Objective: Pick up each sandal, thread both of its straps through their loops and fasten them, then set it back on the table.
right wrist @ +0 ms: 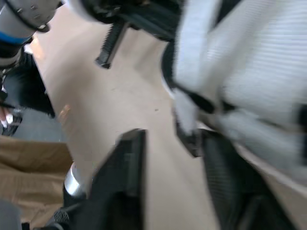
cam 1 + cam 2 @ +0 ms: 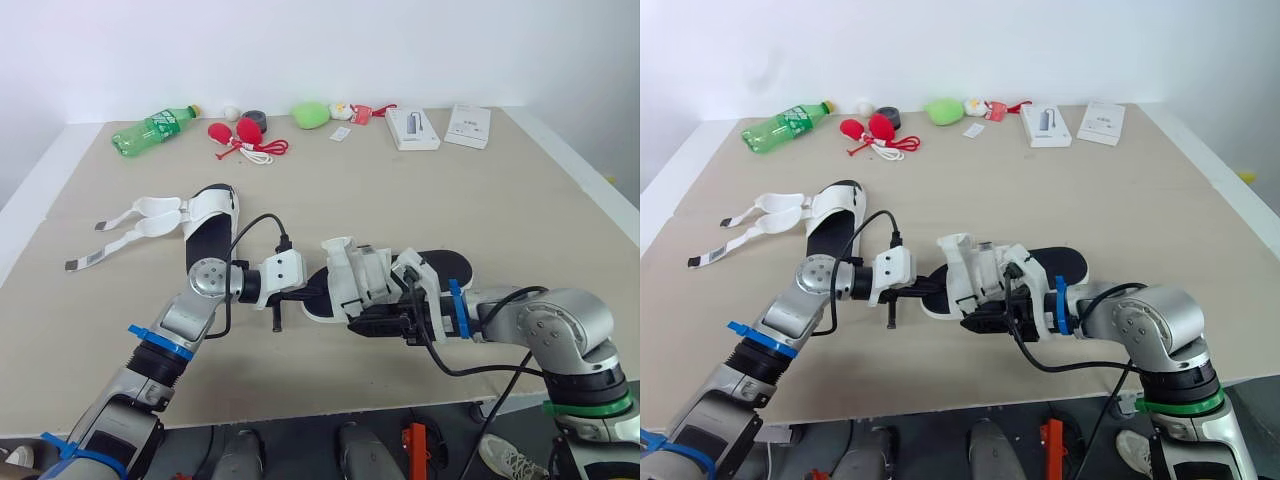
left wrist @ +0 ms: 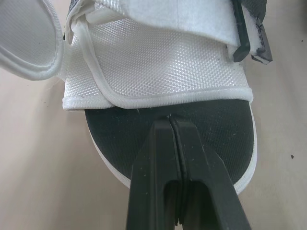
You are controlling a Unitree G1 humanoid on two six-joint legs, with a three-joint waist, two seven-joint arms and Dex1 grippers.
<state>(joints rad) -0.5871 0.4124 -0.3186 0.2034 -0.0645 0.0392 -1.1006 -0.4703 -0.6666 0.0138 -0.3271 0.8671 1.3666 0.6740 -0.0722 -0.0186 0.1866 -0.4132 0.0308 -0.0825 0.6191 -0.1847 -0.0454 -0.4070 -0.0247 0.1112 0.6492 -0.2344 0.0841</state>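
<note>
The near sandal [image 2: 440, 266] lies at the front centre of the worktop [image 2: 400, 190], between the two grippers. We cannot tell whether it rests on the surface or is slightly raised. The left gripper [image 3: 170, 120] has its fingers together, with the tips on the black footbed [image 3: 120, 139] at the toe, just below the white upper. The right gripper [image 2: 365, 322] has its fingers [image 1: 124, 177] apart, with a strap end [image 1: 189, 134] hanging between them.

We judge the step in hand to be threading. Pin the toe firmly with the left gripper. Close the right fingers on the strap near its tip, which is already through the loop, and pull it on through flat before pressing it down. The far sandal [image 2: 208, 235] lies to the left with its straps [image 2: 130, 225] spread loose, not yet fastened.
</note>
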